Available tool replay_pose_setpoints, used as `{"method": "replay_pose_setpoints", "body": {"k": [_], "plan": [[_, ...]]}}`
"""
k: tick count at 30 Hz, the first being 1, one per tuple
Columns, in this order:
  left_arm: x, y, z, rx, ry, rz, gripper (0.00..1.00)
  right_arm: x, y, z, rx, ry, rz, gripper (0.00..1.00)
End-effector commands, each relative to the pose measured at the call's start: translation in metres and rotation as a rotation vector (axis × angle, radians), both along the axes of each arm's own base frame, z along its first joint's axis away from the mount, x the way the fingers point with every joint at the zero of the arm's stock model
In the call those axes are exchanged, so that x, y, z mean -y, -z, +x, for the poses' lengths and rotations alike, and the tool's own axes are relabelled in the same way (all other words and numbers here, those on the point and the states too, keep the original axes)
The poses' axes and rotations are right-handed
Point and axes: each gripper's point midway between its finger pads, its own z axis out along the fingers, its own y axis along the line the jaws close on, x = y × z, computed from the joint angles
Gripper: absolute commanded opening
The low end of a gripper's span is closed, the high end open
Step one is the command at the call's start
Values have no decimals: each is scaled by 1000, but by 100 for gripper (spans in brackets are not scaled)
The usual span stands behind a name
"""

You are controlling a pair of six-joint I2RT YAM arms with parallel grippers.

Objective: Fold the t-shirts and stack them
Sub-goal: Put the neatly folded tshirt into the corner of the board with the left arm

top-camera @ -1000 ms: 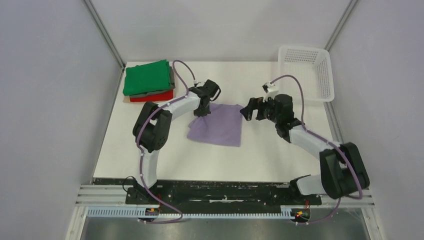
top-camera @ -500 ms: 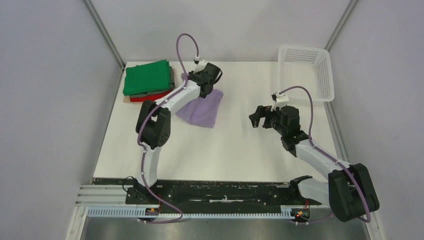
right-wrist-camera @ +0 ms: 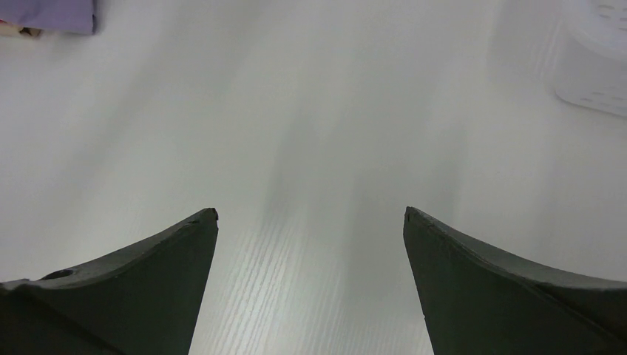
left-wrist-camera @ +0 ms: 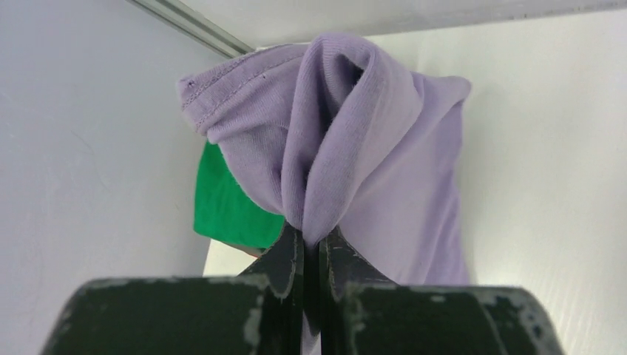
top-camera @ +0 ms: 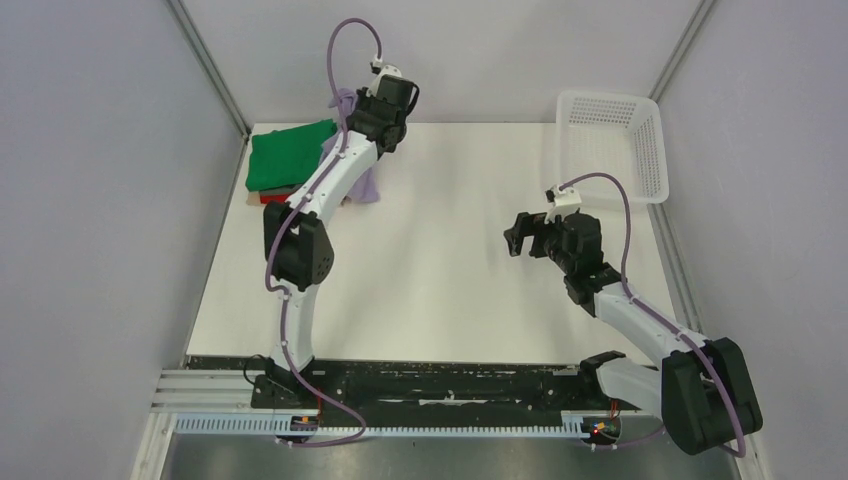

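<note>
Lavender soft-cloth t-shirt (left-wrist-camera: 384, 170), gathered into a folded bundle, is hanging from the left arm's jaws, which are pinching a fold of it tightly between them. It is dangling just beside the right edge of the pile topped by the green folded t-shirt (top-camera: 288, 155). Whether its lower end is touching the white surface (top-camera: 450, 260) is not clear. The right arm's jaws are standing wide apart, holding nothing, well to the right of that pile. Stacking looks to be the step in hand, with folding seemingly done. The next move probably calls for bringing the bundle squarely over the green shirt, lowering it flat, then letting go, since limp cloth could unfold or slide off the pile's edge.
</note>
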Motion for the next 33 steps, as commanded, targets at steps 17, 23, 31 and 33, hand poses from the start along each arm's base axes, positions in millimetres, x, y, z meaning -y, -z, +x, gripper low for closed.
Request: {"method": "replay_pose_setpoints", "body": {"k": [17, 23, 31, 33], "plan": [[-59, -135, -5, 200, -19, 19, 2, 6, -2, 3, -3, 17, -45, 98], [-75, -146, 0, 241, -25, 8, 2, 6, 1, 5, -16, 15, -54, 98], [-72, -162, -3, 269, 15, -12, 2, 8, -3, 5, -12, 22, -64, 98], [-73, -170, -4, 289, 17, -12, 2, 9, -3, 5, -10, 24, -68, 98]]}}
